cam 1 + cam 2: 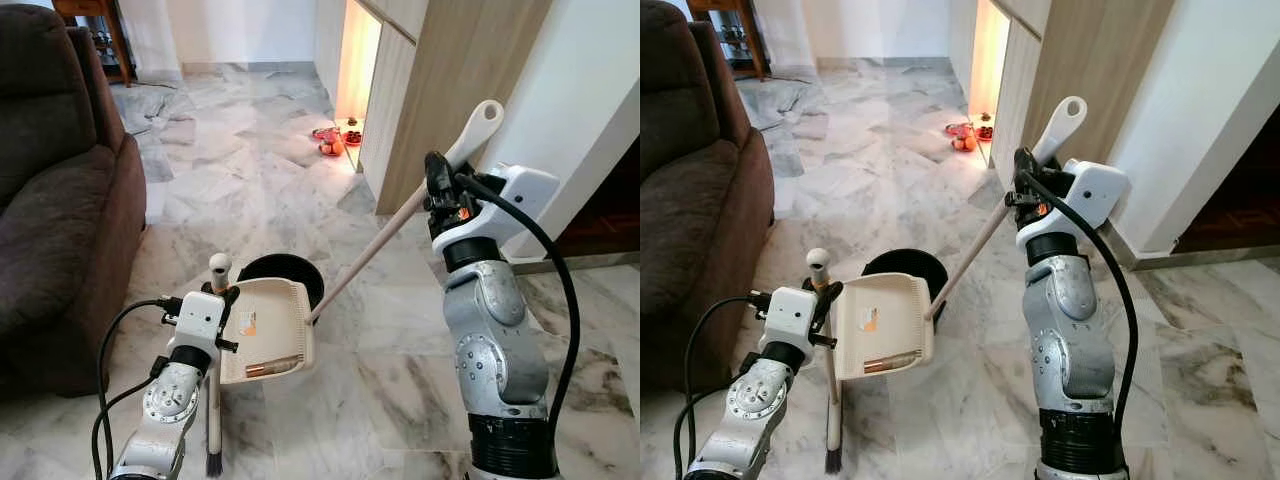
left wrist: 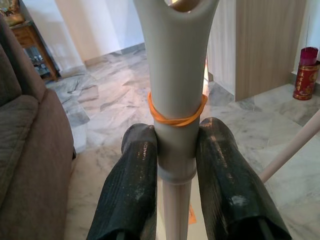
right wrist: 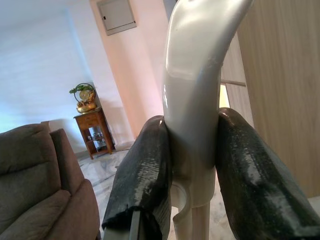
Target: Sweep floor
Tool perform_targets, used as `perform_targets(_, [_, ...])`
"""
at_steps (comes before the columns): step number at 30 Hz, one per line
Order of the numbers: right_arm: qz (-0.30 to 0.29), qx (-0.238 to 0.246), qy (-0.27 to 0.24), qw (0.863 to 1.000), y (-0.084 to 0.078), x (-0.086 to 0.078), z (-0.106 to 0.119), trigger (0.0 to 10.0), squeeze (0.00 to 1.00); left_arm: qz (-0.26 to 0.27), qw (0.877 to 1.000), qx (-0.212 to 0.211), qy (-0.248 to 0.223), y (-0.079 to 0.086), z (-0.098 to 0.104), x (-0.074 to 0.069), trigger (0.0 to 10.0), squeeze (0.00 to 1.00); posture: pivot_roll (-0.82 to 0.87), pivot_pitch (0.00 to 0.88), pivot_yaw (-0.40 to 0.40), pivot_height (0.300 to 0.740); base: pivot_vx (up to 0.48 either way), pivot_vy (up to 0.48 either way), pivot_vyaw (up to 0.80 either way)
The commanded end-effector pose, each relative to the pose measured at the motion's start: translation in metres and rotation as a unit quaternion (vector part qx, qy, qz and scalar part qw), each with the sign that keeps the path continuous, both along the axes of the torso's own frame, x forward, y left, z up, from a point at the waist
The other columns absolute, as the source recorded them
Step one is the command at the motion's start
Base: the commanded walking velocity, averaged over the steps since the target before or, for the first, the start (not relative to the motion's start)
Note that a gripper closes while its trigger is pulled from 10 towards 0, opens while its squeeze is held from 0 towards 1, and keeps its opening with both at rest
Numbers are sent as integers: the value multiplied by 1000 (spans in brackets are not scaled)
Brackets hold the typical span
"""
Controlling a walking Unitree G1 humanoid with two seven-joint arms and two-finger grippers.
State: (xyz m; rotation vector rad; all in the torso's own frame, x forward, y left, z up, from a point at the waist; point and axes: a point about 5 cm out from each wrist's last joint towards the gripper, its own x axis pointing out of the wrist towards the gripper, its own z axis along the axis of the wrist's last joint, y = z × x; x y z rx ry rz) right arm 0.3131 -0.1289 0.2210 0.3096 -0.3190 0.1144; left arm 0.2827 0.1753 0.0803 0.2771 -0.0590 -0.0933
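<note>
My left gripper (image 1: 221, 296) is shut on the pale handle of a small broom (image 2: 175, 75), just below an orange rubber band. The broom stands upright with its dark bristles (image 1: 213, 462) on the marble floor. My right gripper (image 1: 437, 178) is shut near the top of the dustpan's long cream handle (image 1: 372, 252), which slants down to the left. The cream dustpan (image 1: 270, 325) sits tilted against a black bin (image 1: 290, 268), beside the broom. A brown strip of debris (image 1: 273, 367) lies at the pan's lower edge.
A brown sofa (image 1: 60, 200) fills the left side, close to my left arm. A wooden cabinet (image 1: 450, 70) and a white wall stand on the right, with red offerings (image 1: 335, 140) on the floor by its lit niche. Marble floor (image 1: 230, 170) stretches ahead.
</note>
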Motion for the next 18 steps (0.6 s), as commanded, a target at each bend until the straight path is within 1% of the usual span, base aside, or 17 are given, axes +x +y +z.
perform_targets(1, [-2, 12, -41, 999, 1, 0, 16, 10000, 0, 9, 999, 9, -40, 3, 13, 0, 10000, 0, 108, 0, -43, 740, 0, 0, 0])
perform_targets(3, [-3, 11, -41, 999, 1, 0, 15, 10000, 0, 16, 999, 10, -43, 5, 14, -1, 10000, 0, 108, 0, -43, 740, 0, 0, 0])
perform_targets(5, [-4, 11, -41, 999, 0, 0, 16, 10000, 0, 22, 999, 12, -46, 7, 15, -3, 10000, 0, 107, 0, -43, 740, 244, 0, 0])
perform_targets(10, [-3, 9, -42, 999, 0, 1, 16, 10000, 0, 58, 997, 16, -55, 21, 16, -11, 10000, 0, 110, 0, -47, 740, 253, 0, 0])
perform_targets(13, [-3, 10, -42, 999, 0, 2, 16, 10000, 0, 71, 996, 19, -60, 26, 17, -14, 10000, 0, 113, 0, -49, 740, 255, 0, 0])
perform_targets(18, [-1, 10, -43, 999, 1, 2, 16, 10000, 0, 78, 995, 20, -62, 27, 18, -18, 10000, 0, 112, 0, -52, 740, 277, 0, 0])
